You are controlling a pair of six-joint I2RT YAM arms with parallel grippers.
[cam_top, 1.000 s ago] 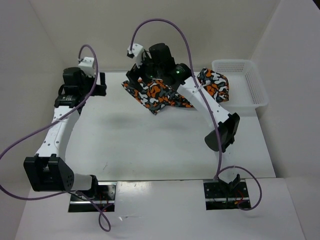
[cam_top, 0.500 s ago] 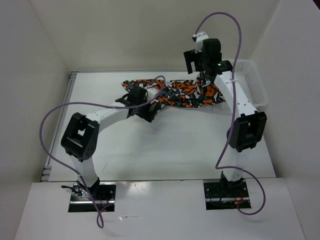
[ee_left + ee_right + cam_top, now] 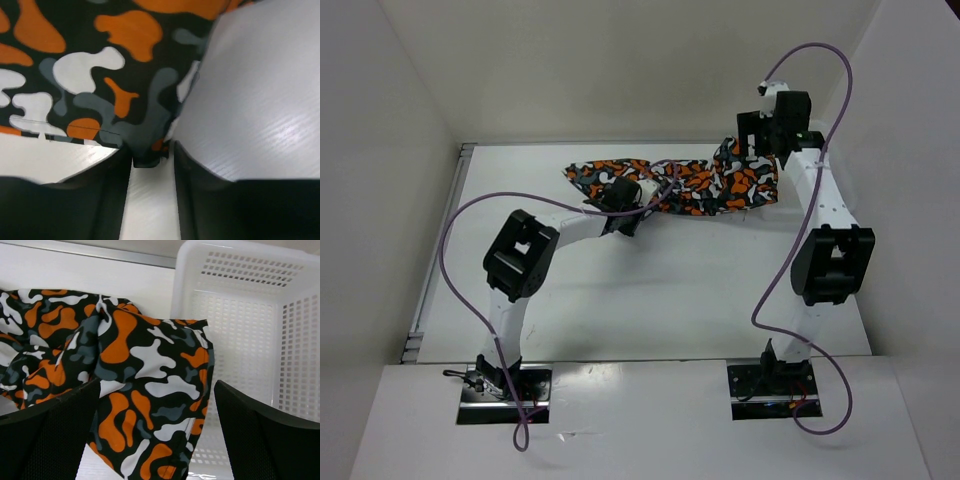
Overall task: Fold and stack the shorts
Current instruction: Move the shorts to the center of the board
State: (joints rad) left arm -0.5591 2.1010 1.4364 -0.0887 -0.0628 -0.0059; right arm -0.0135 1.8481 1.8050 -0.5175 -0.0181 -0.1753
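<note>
The camouflage shorts (image 3: 705, 182) lie spread in a long strip across the back of the table. My left gripper (image 3: 623, 196) is down at their near left edge. In the left wrist view its fingers (image 3: 116, 170) have closed to a narrow gap, and a dark corner of the shorts (image 3: 148, 152) is between the still closing tips of the left gripper (image 3: 152, 154). My right gripper (image 3: 772, 128) hovers over the right end of the shorts (image 3: 150, 375). The right gripper (image 3: 155, 440) is open wide, with its black fingers (image 3: 45, 435) on either side of the cloth and not touching it.
A white mesh basket (image 3: 245, 315) stands right beside the right end of the shorts, against the right wall. White walls close in the table on the left, back and right. Purple cables loop from both arms.
My left arm swung in from the far left to the shorts and its jaws began to close. My right arm moved from the middle to the right end, and the shorts have hardly changed.
</note>
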